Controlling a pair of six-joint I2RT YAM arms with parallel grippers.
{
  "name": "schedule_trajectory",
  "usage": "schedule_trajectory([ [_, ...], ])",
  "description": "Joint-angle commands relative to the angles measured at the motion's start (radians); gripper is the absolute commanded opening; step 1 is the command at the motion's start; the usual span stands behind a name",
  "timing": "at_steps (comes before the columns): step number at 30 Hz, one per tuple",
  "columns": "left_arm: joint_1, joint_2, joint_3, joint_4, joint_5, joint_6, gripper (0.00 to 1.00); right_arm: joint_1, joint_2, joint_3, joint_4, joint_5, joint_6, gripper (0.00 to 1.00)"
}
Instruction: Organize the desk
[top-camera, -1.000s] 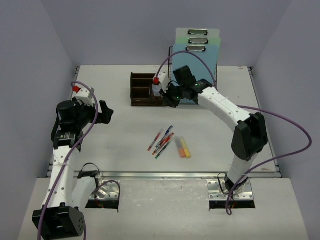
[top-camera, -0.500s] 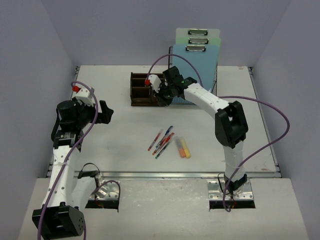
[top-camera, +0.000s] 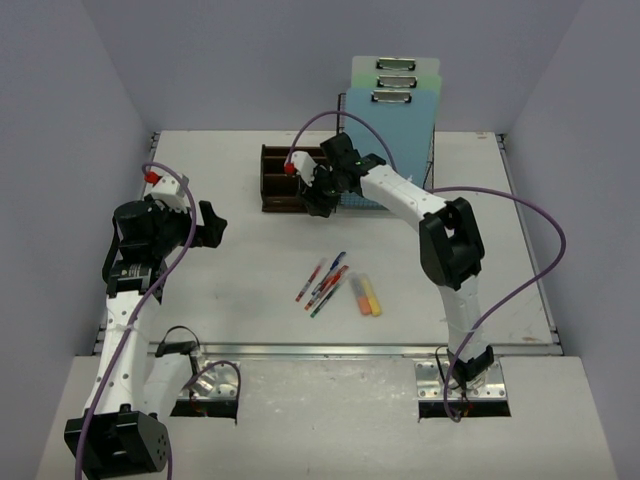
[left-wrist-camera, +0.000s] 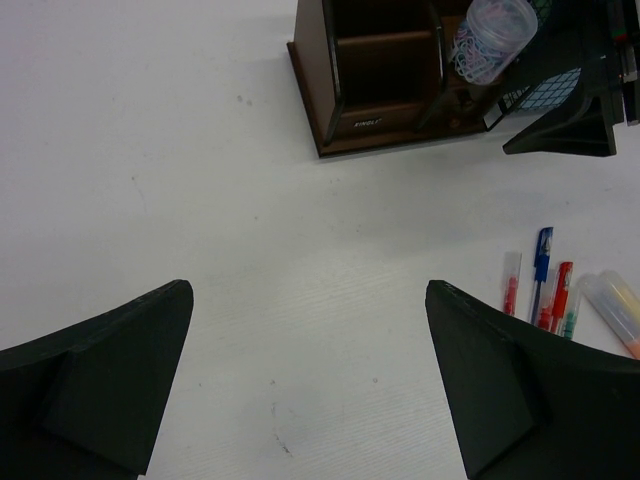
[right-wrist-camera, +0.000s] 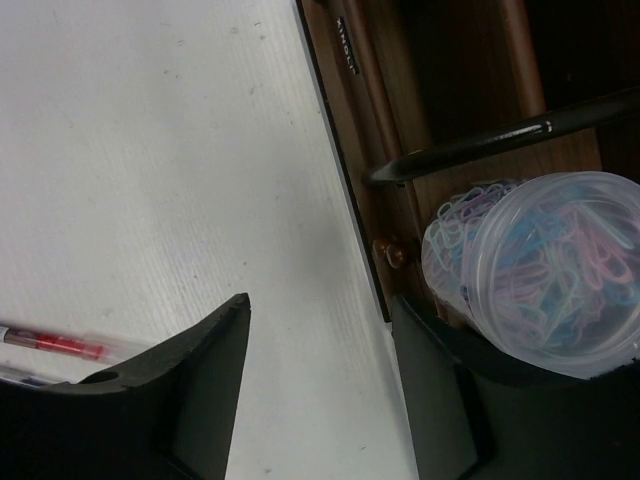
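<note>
The white desk (top-camera: 250, 260) carries a dark-brown wooden organizer (top-camera: 285, 178) at the back. My right gripper (top-camera: 318, 197) hovers at the organizer's front right corner. Its jaws are open, with nothing between them. A clear tub of pastel paper clips (right-wrist-camera: 540, 270) sits in the organizer, just outside the right finger (right-wrist-camera: 440, 400). A dark divider runs between the organizer's compartments. Several pens (top-camera: 325, 283) and two highlighters (top-camera: 366, 294) lie loose mid-desk. My left gripper (top-camera: 210, 225) hangs open at the left, its fingers wide apart above bare desk (left-wrist-camera: 308, 290).
A black wire-mesh rack (top-camera: 400, 175) holding clipboards (top-camera: 395, 95) stands to the right of the organizer at the back. A metal rail (top-camera: 320, 350) and mounting plates run along the near edge. The left wrist view also shows the organizer (left-wrist-camera: 370, 80) and the pens (left-wrist-camera: 540, 290).
The right arm swung left along the organizer's front and folded tighter. Its jaws went from shut to open. The left arm has stayed still.
</note>
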Motion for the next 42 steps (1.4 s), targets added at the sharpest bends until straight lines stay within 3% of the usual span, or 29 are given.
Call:
schedule_trajectory([
  [1, -0.006, -0.007, -0.006, 0.045, 0.006, -0.004, 1.0, -0.005, -0.018, 0.04, 0.043, 0.006, -0.021, 0.62],
  [8, -0.006, -0.008, -0.005, 0.04, 0.005, -0.003, 1.0, -0.006, -0.028, 0.033, 0.041, 0.0, -0.027, 0.69],
  [20, -0.007, -0.01, -0.005, 0.037, 0.005, -0.001, 1.0, -0.006, -0.022, 0.037, 0.068, 0.011, -0.03, 0.99],
  [25, -0.006, -0.012, -0.006, 0.039, 0.006, 0.0, 1.0, -0.006, -0.029, 0.036, 0.047, -0.018, -0.029, 0.98],
  [30, -0.006, -0.02, -0.009, 0.04, 0.009, 0.002, 1.0, 0.001, -0.154, -0.023, -0.039, -0.123, 0.016, 0.61],
  [32, -0.006, -0.024, -0.006, 0.042, 0.008, 0.002, 1.0, 0.002, -0.214, -0.064, -0.068, -0.139, 0.054, 0.52],
  [36, -0.004, -0.027, -0.005, 0.048, 0.006, -0.001, 1.0, 0.002, -0.408, -0.256, -0.108, -0.038, 0.188, 0.3],
  [39, -0.006, -0.028, -0.002, 0.051, -0.003, -0.006, 1.0, 0.002, -0.527, -0.515, -0.092, 0.087, 0.27, 0.28],
  [42, -0.006, -0.022, 0.001, 0.054, -0.014, -0.013, 1.0, 0.004, -0.624, -0.696, -0.081, 0.184, 0.35, 0.37],
])
